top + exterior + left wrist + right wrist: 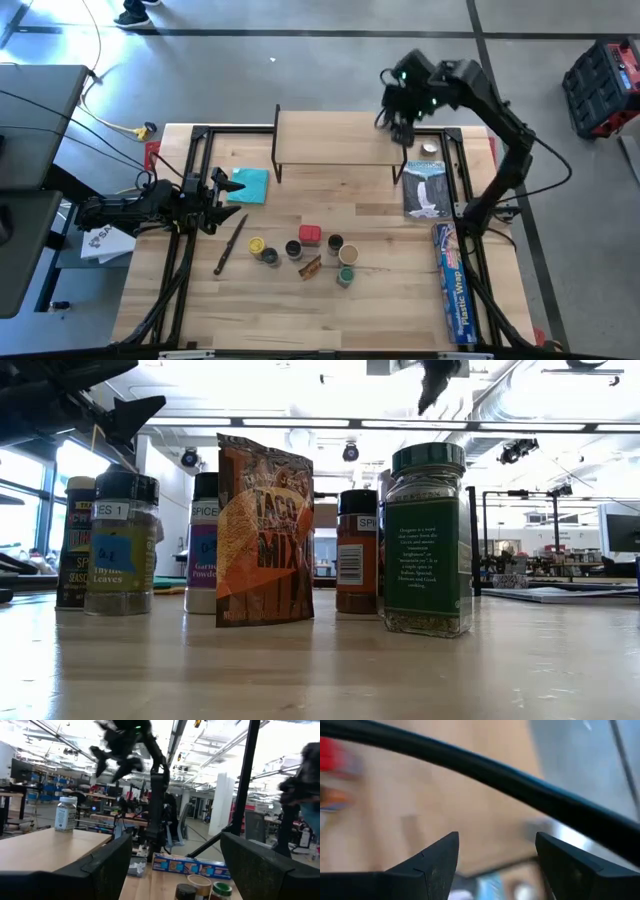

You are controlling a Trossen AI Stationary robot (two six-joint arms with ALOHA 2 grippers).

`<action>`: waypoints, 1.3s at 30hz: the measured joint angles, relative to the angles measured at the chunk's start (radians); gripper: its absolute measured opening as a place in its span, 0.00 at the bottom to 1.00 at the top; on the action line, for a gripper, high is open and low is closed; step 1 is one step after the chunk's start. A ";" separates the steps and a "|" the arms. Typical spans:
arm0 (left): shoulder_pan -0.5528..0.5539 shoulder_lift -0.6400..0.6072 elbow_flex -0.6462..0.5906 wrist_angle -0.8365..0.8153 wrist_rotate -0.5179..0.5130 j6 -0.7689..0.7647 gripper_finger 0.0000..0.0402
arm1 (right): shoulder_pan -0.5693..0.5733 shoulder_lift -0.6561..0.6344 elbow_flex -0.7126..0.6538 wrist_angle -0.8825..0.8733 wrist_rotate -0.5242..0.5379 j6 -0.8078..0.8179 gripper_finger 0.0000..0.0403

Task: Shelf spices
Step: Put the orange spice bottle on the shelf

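The shelf (330, 137) stands at the table's far middle on thin black legs. A white-lidded jar (430, 149) stands on its right end and also shows in the left wrist view (65, 814). The other spices cluster at the table's near middle: a yellow-lidded jar (257, 245), a black-lidded jar (293, 249), the red box (309, 235), a tan-lidded jar (334, 243), a green-lidded jar (345, 275) and the packet (310, 267). My right gripper (400, 128) hangs open and empty over the shelf's right end. My left gripper (225, 195) waits open at the table's left.
A long blue plastic-wrap box (455, 285) lies along the table's right edge, with a printed package (428, 190) beyond it. A teal cloth (250, 185) lies by my left gripper, and a dark slim tool (228, 245) lies nearer. Black frame rails (190, 170) run along both sides.
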 joint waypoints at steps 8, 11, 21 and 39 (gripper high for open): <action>0.000 0.000 0.000 0.000 0.000 -0.059 0.74 | 0.434 -0.023 0.000 0.059 0.147 0.176 0.63; 0.000 0.000 0.000 0.000 0.000 -0.136 0.74 | 0.560 -0.038 -0.058 0.120 0.189 0.254 0.63; 0.000 0.000 0.000 0.001 -0.014 -0.234 0.74 | 0.845 -0.223 -0.790 0.835 0.357 0.530 0.62; 0.000 0.102 0.037 0.026 -0.186 -0.226 0.74 | 0.764 -0.162 -0.938 1.170 0.255 0.765 0.62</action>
